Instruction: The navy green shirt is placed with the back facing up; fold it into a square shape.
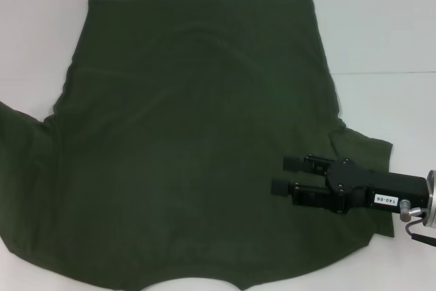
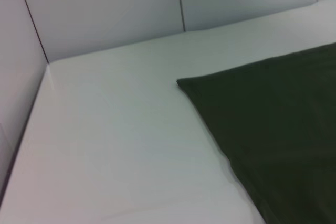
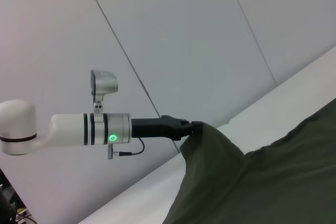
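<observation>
Right gripper (image 1: 286, 174) is seen over the shirt's (image 1: 184, 134) right sleeve with its fingers parted and nothing between them, while the left gripper (image 3: 195, 128) is seen only in the right wrist view, closed on a lifted fold of the shirt. Shirt is spread plain side up across the white table (image 1: 381, 25), hem toward the table's far edge and collar toward the near one. For a clean fold, the right sleeve should be pinched near its edge and both sides carried inward evenly, so the cloth is kept taut and unwrinkled.
</observation>
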### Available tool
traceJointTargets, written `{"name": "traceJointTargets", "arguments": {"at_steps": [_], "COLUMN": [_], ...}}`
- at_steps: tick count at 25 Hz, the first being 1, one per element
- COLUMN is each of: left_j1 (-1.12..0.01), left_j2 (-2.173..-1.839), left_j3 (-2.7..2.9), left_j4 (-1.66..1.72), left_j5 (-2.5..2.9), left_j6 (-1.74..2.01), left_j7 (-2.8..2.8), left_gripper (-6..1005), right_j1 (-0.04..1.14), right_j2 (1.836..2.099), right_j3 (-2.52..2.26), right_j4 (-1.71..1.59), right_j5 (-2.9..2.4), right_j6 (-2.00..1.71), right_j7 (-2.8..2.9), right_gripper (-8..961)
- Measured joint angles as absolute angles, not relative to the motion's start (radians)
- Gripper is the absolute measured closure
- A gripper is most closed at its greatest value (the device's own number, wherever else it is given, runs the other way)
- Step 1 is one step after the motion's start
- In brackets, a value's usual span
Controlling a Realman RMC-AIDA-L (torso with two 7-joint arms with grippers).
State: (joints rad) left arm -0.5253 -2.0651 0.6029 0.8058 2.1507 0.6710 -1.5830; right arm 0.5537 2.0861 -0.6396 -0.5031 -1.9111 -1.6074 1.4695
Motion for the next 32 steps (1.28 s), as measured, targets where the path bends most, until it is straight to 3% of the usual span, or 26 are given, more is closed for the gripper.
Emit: {"name": "traceJointTargets", "arguments": {"at_steps": [9,18,23,32], "left_j1": [-0.520,-0.438,-0.392,-0.400], "left_j2": [-2.076,-2.172,-2.173,-2.168], "left_j3": [0.603,0.643,0.846,0.977], "left_j4": [0.814,1.040,1.092,1.012], "left_j5": [2.151,2.140,2.104,1.843], "left_j6": [0.679,0.916,0.984,1.127], "left_j7": [-1.583,-1.653,-1.800,-1.890], "left_gripper": [995,996,995,864], "right_j1": [0.552,0.549,0.547,0.547], "right_j2": [2.086,2.086,2.086,2.084], "right_j3": [-0.640,-0.640,-0.644,-0.646], "right_j4": [-0.503,-0.503,-0.502,-0.502], "right_j5": [-1.911,-1.911,-1.911,-1.911], "right_j6": [-1.608,-1.608,-1.610,-1.613], "right_j7": [1.469,1.468,1.466,1.464], "right_gripper": [135,135,135,136]}}
